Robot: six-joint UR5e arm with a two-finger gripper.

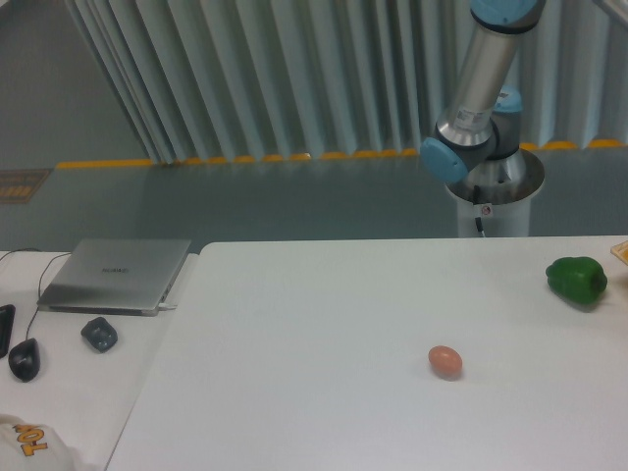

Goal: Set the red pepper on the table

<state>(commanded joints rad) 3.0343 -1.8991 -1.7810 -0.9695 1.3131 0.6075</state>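
Worktop carries only a brown egg and, right of it, a green pepper; red pepper and jaws are out of view.
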